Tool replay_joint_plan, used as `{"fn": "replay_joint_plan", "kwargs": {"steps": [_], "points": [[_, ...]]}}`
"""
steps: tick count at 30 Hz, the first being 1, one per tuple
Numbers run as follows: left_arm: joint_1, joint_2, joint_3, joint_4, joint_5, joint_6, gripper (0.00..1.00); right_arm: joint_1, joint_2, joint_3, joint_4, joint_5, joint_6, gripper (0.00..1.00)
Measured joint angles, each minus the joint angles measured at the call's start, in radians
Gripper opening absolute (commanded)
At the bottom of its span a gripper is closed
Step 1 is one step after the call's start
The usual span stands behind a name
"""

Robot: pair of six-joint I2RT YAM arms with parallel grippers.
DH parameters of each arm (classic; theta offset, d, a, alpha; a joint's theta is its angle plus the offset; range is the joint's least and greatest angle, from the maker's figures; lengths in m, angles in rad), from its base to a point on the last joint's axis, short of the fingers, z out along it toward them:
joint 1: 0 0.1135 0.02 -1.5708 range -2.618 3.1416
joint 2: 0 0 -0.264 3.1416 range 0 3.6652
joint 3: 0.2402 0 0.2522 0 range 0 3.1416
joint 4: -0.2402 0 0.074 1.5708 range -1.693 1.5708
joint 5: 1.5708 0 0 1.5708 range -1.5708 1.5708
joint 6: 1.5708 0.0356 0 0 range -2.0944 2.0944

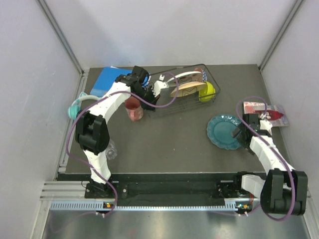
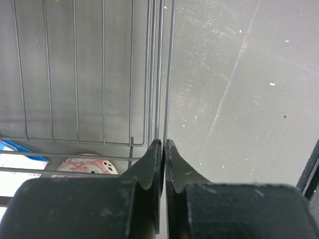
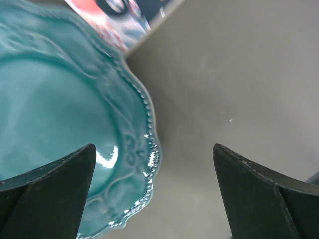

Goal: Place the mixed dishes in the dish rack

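The black wire dish rack [image 1: 175, 101] stands at the back middle and holds the white plate [image 1: 186, 75], the peach plate [image 1: 189, 86] and the lime bowl [image 1: 207, 91]. My left gripper [image 1: 151, 94] is at the rack's left end. In the left wrist view it [image 2: 163, 143] is shut on the rack's rim wire [image 2: 171, 74]. The red patterned tumbler [image 1: 133, 108] stands just outside that end [image 2: 84, 165]. The clear glass [image 1: 110, 149] stands by the left arm. The teal scalloped plate [image 1: 225, 131] lies flat at the right. My right gripper [image 1: 240, 133] is open astride its edge [image 3: 147, 149].
The blue book [image 1: 106, 80] lies at the back left, beside the rack. The teal headphones [image 1: 75, 107] lie at the left edge. A flat red-and-white printed packet [image 1: 265, 112] lies behind the right gripper. Walls close in the back and sides.
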Motion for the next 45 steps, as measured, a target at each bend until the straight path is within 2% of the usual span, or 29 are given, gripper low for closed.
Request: {"fn": "replay_joint_plan", "kwargs": {"steps": [5,7,8,10,11,13,14,17,19,22,23,30,35,37,42,45], "points": [[0.0,0.0,-0.009,0.002,0.002,-0.006,0.04,-0.026,0.059,-0.056,0.093,-0.093,0.035,1.0],[0.0,0.0,-0.011,0.003,0.004,-0.007,0.04,-0.026,0.066,-0.06,0.127,-0.111,0.034,0.94],[0.0,0.0,-0.012,0.004,0.004,-0.008,0.05,-0.027,0.068,-0.06,0.14,-0.118,0.033,0.85],[0.0,0.0,-0.012,0.004,0.008,-0.013,0.05,-0.029,0.071,-0.064,0.174,-0.139,0.032,0.76],[0.0,0.0,-0.013,0.005,0.011,-0.015,0.05,-0.03,0.071,-0.068,0.19,-0.15,0.034,0.66],[0.0,0.0,-0.019,0.008,0.018,-0.018,0.08,-0.031,0.069,-0.077,0.214,-0.165,0.032,0.55],[0.0,0.0,-0.023,0.01,0.019,-0.018,0.09,-0.035,0.067,-0.084,0.222,-0.171,0.035,0.43],[0.0,0.004,-0.047,0.021,0.019,-0.021,0.17,-0.044,0.043,-0.119,0.254,-0.204,0.041,0.24],[0.001,0.012,-0.071,0.03,0.015,-0.025,0.25,-0.05,0.026,-0.142,0.276,-0.239,0.049,0.21],[0.005,0.03,-0.09,0.04,0.019,-0.038,0.3,-0.055,0.011,-0.165,0.304,-0.298,0.075,0.02],[0.005,0.033,-0.09,0.043,0.019,-0.042,0.3,-0.057,0.009,-0.165,0.306,-0.312,0.077,0.0],[-0.011,0.051,-0.084,0.06,0.013,-0.046,0.34,-0.058,0.002,-0.17,0.301,-0.412,0.047,0.0],[-0.062,0.113,-0.008,0.064,-0.002,-0.041,0.37,-0.036,-0.001,-0.153,0.232,-0.476,-0.023,0.0],[-0.095,0.142,0.033,0.066,-0.01,-0.037,0.38,0.012,0.01,-0.14,0.211,-0.491,-0.039,0.0],[-0.161,0.192,0.093,0.079,-0.044,-0.009,0.37,0.245,0.06,-0.096,0.156,-0.523,-0.075,0.0],[-0.173,0.197,0.094,0.08,-0.061,0.011,0.3,0.328,0.086,-0.078,0.119,-0.561,-0.099,0.0]]}}
